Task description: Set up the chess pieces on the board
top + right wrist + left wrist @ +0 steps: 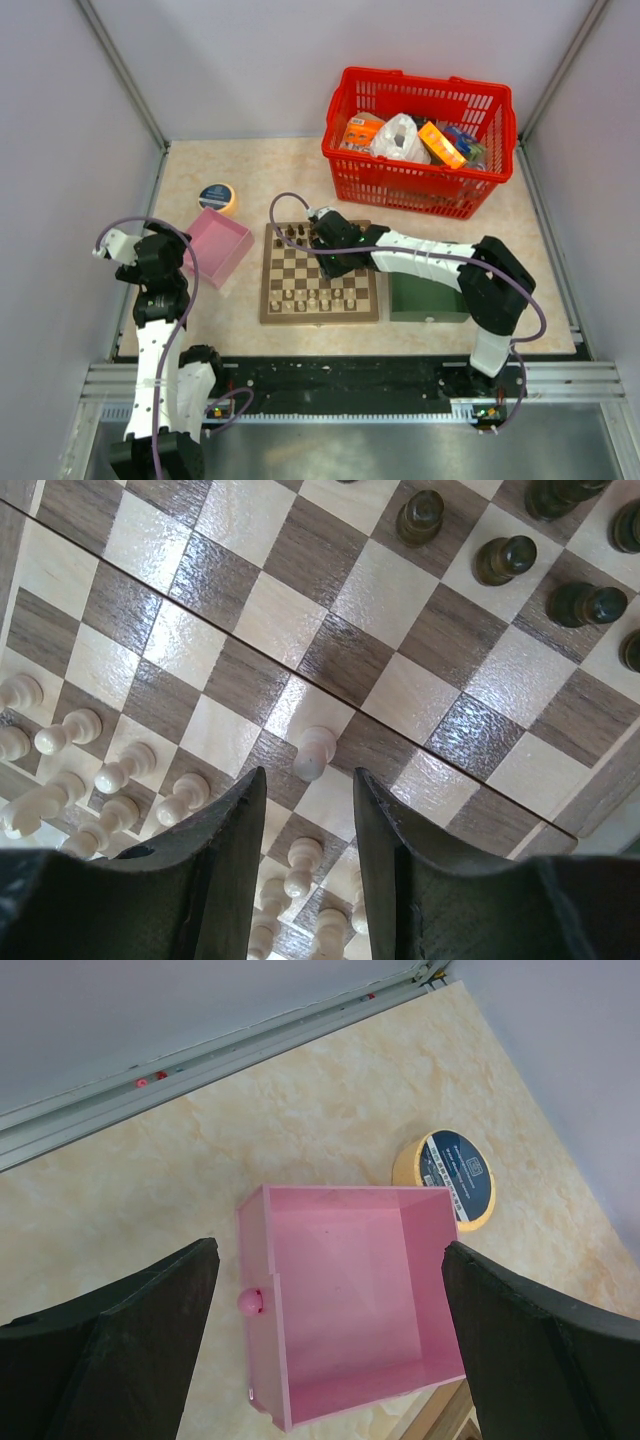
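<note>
The board (266, 292) lies in the middle of the table, its checkered squares (370, 600) filling the right wrist view. Dark chess pieces (293, 234) stand along its far side (505, 560), cream ones (310, 303) along its near side (120, 770). My right gripper (322, 243) hovers low over the board, open (309, 772), nothing between its fingers. One cream pawn (316, 748) stands alone on a middle square just beyond the fingertips. My left gripper (112, 246) hangs wide open (330, 1248) above the pink box (350, 1300), holding nothing.
The pink box (222, 245) sits left of the board, with a yellow tape roll (216, 196) behind it (455, 1175). A green tray (425, 298) lies right of the board under the right arm. A red basket (420, 140) of packets stands at the back right.
</note>
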You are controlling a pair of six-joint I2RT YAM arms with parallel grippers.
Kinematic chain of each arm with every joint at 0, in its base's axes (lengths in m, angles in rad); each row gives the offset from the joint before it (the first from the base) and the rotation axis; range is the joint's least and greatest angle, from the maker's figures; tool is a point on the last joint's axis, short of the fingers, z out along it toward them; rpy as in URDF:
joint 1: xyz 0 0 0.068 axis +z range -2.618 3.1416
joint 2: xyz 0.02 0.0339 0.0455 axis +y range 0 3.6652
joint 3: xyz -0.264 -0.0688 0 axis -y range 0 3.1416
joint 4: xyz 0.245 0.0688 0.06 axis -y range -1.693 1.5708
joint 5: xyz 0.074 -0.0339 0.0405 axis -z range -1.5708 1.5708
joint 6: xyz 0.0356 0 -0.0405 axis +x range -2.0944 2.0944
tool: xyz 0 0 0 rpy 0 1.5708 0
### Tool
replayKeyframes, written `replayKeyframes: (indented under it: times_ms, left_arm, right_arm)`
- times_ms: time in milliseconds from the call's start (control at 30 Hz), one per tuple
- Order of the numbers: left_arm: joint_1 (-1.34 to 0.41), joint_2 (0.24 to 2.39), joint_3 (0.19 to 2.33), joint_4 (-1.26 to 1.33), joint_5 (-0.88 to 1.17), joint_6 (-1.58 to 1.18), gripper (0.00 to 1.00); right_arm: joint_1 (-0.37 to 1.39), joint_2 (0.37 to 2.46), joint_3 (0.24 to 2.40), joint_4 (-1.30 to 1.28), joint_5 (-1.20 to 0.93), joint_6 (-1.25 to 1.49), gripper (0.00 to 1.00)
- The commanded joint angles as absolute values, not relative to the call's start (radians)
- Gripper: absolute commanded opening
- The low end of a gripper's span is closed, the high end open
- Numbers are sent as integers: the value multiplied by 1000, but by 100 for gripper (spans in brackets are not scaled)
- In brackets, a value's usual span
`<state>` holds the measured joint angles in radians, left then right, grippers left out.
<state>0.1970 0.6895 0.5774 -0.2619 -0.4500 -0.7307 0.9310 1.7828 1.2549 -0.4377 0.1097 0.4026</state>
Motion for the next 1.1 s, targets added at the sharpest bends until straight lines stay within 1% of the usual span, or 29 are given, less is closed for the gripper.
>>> replayKeyframes:
  times_ms: [0, 200, 733, 867, 900, 967, 1067]
  left_arm:
    - [204, 681, 583, -230, -463, -721, 99]
    - [204, 684, 584, -229, -463, -719, 99]
    - [207, 683, 575, -230, -466, -722, 99]
    - [204, 681, 577, -232, -466, -719, 99]
    - [206, 681, 577, -232, -468, -719, 99]
    - [206, 680, 578, -233, -466, -719, 99]
    - [206, 678, 577, -235, -466, -719, 99]
  right_arm:
    - [927, 1807, 1319, -417, 103, 387, 41]
    - [927, 1838, 1330, -416, 109, 382, 39]
    - [927, 1848, 1342, -422, 132, 368, 22]
    - [925, 1841, 1344, -423, 137, 365, 21]
    - [925, 1841, 1344, -426, 138, 364, 22]
    - [927, 1839, 1344, -425, 135, 362, 28]
    - [925, 1839, 1344, -425, 135, 362, 30]
